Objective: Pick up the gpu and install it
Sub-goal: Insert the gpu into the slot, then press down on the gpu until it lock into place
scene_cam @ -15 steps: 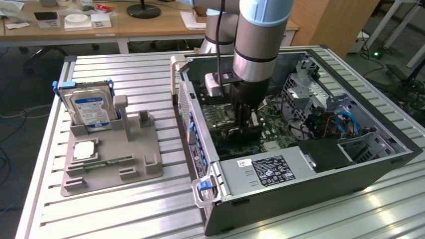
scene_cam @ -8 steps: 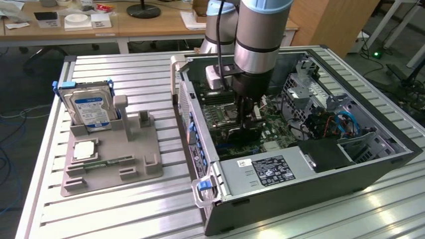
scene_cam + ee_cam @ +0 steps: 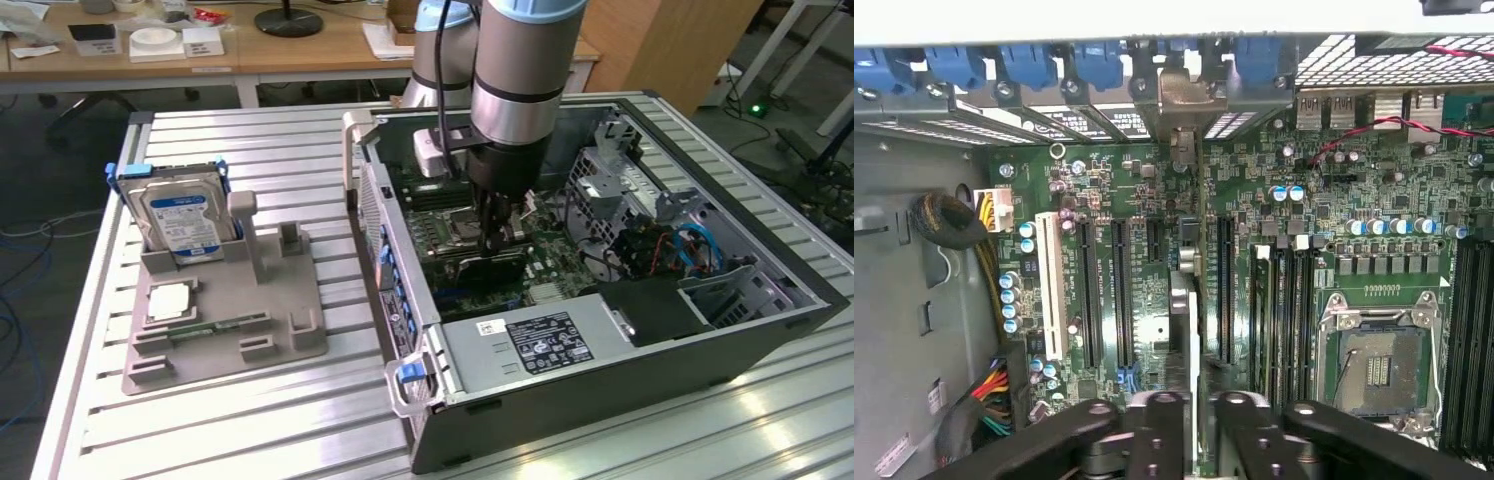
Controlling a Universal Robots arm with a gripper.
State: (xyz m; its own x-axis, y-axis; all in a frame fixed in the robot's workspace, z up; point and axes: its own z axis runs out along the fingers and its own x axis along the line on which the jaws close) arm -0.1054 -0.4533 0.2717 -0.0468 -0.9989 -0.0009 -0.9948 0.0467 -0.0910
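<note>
We see a ribbed metal surface carrying an open computer case at centre right and a grey holder with a hard drive at left. Wooden desks line the top. Inside the case, the claw grips the gpu edge-on over the motherboard.

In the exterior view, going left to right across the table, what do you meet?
Hard drive upright in the grey holder tray → case's blue front latch → gripper over the motherboard → blue cables.
</note>
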